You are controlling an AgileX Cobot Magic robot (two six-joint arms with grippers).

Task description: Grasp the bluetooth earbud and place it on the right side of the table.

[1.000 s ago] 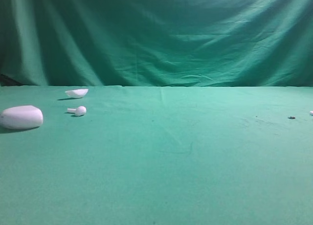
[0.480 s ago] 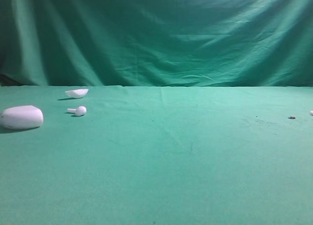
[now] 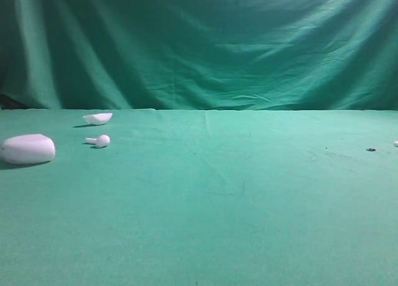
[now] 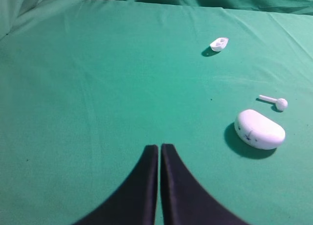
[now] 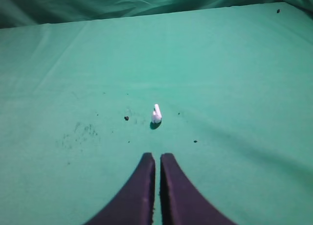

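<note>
Green cloth covers the table [image 3: 205, 199] and hangs as a creased backdrop [image 3: 205, 43] behind it.

Left side of the table, high view: three white items lie close together but apart from one another. The oval case [image 3: 27, 149] sits nearest the left edge. The earbud [image 3: 99, 140] lies on its side just right of the case, rounded head to the right, stem pointing left. The shallow shell [image 3: 97, 118] rests behind the earbud, nearer the backdrop. Nothing lies on or against the earbud; the cloth around it is bare.

Right side of the table, high view: a small dark speck [image 3: 370, 149] lies on the cloth, and a tiny white object shows at the very edge of the frame. The right wrist view shows this as a second earbud [image 5: 156, 114], upright or tilted on the cloth, with dark specks scattered near it on either side.

Left gripper [image 4: 160, 146]: both dark fingers meet with only a hairline gap, and it has hold of nothing. It hovers above bare cloth, well apart from the case [image 4: 259, 129], the earbud [image 4: 275, 101] and the shell [image 4: 218, 43], all ahead and to the right in its wrist view.

Right gripper [image 5: 157, 156]: fingers pressed together, carrying nothing. It points toward the second earbud, which lies just ahead of the fingertips without touching them.

Neither arm appears in the high view.
</note>
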